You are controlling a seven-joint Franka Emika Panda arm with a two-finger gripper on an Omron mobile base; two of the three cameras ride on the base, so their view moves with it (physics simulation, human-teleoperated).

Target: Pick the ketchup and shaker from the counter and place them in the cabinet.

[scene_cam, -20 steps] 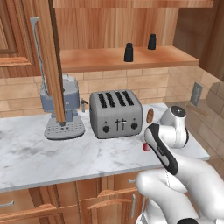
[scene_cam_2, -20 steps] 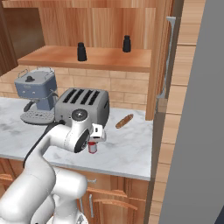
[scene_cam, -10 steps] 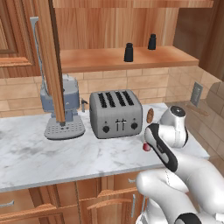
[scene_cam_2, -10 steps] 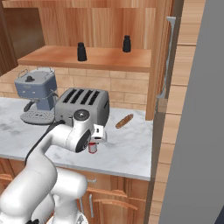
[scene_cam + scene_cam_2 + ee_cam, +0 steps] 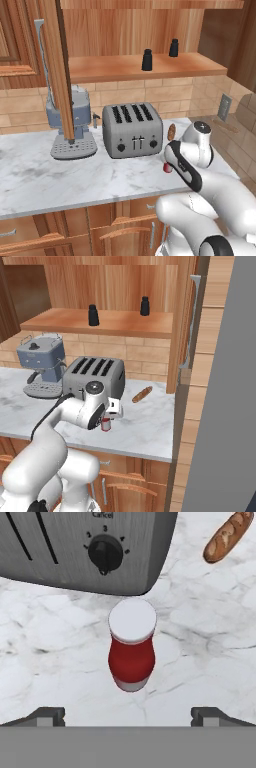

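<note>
Item: ketchup [image 5: 131, 646], upright on the marble counter [image 5: 210, 652] just before the toaster [image 5: 75, 547], directly below the gripper [image 5: 127, 716], whose fingertips stand wide apart and empty (first pick apparently in hand). Next move, by judgement: lower straight down until the fingers flank the bottle, then close. The hand view gives this alignment; the base views add two black shakers [image 5: 93, 315] on the cabinet [image 5: 115, 323] shelf.

Not much to read in here tbh. The toaster [image 5: 85, 547] is showing the word "Cancel" up at the top edge of the hand view, cut off a bit, and its dial [image 5: 105, 553] is wearing tiny numbers, a 2 and a 3 being the ones I can make out. Nothing else is carrying any lettering.
</note>
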